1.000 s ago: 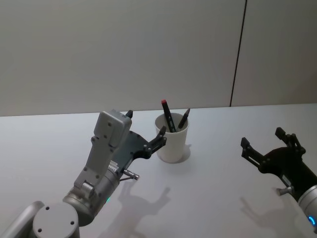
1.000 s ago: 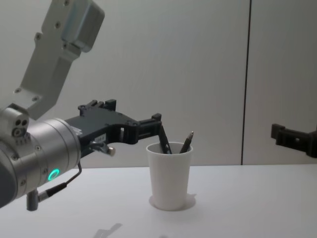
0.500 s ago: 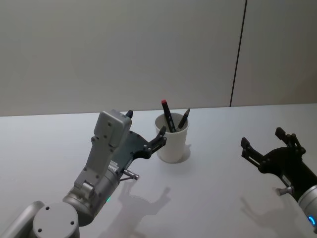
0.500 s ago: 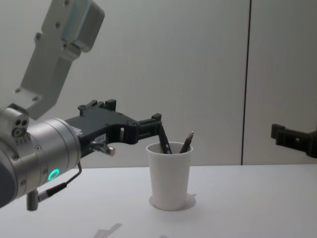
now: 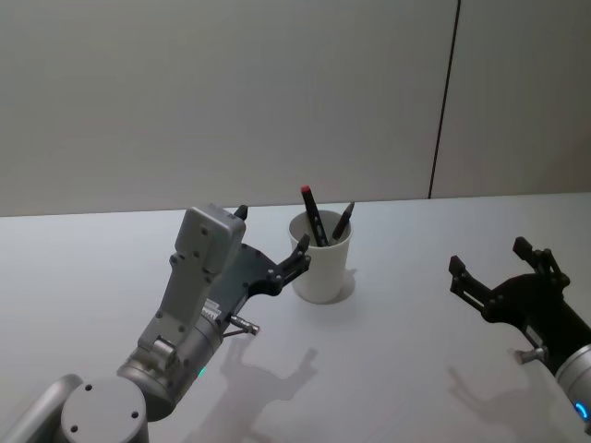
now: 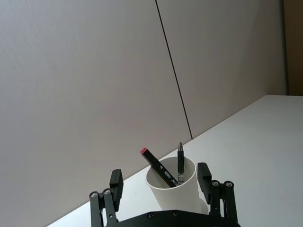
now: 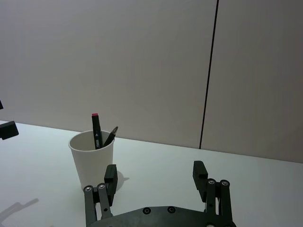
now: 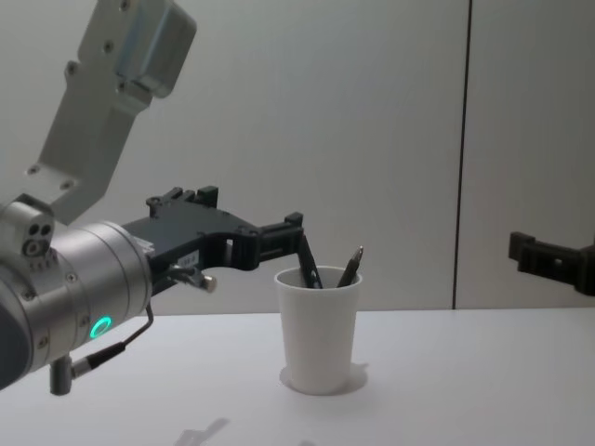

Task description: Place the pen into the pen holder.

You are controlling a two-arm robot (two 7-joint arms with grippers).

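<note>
White cup already held the pen, near upright, its top leaning toward your left gripper, which hung just beside the rim, fingers spread wide and empty. Your right gripper, likewise spread and empty, sat well apart.

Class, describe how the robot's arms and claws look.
The left arm is silver-grey with round joints, a boxy pale-grey link, a green light ring and a thin dark cable. The left claw and right claw are black and two-fingered.
</note>
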